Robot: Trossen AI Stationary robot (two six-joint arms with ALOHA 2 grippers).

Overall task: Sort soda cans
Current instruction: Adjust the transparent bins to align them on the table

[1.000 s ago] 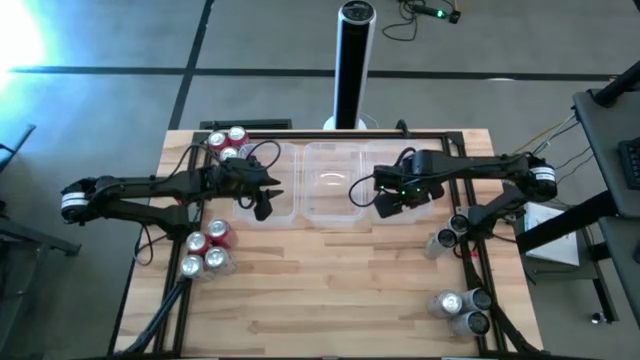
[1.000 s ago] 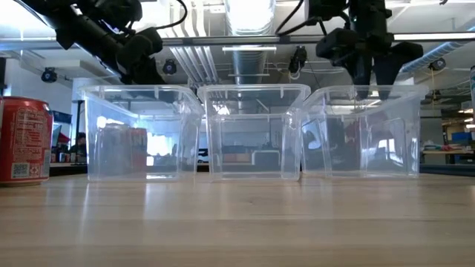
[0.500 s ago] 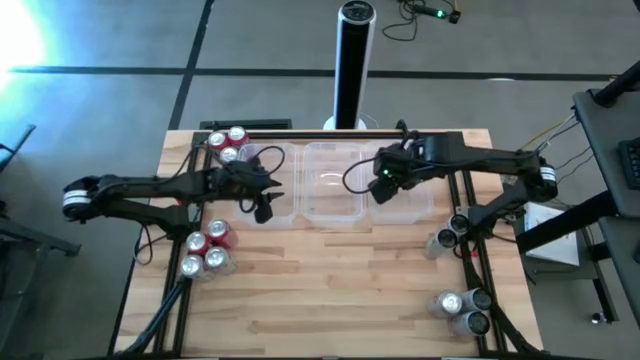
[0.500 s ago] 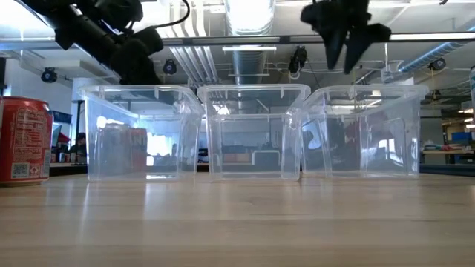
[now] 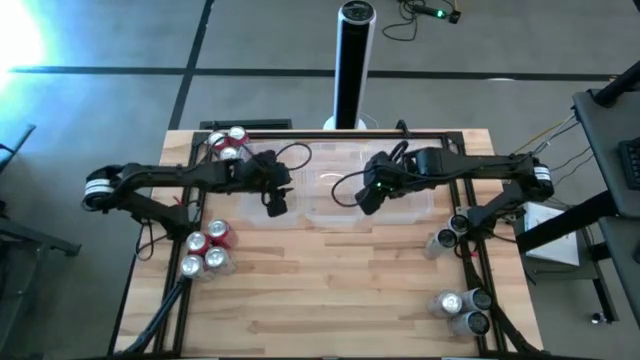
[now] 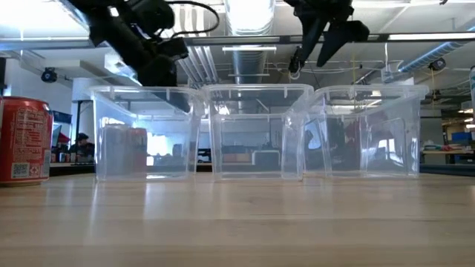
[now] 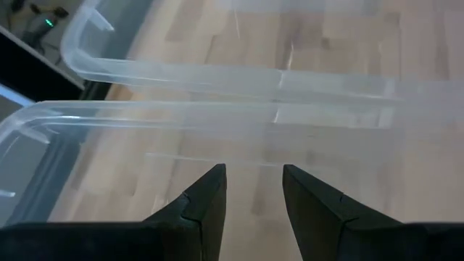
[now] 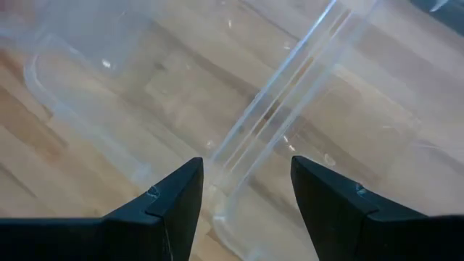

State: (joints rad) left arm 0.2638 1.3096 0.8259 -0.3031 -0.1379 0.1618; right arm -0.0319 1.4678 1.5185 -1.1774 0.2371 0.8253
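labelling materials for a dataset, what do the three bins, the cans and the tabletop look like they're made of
The three clear rectangular tubs look like glossy thin plastic: the room shows through them and their rims glint. The red soda cans look like painted metal with shiny silver tops. The pale tabletop looks like wood, with planks and grain showing.

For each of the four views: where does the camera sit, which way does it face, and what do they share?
High: overhead, straight down; both arms, left gripper, right gripper.
Low: table height, level, facing three clear tubs; the red can shows in both.
Left wrist: down past open fingers onto tub rims.
Right wrist: down past open fingers onto tub walls.
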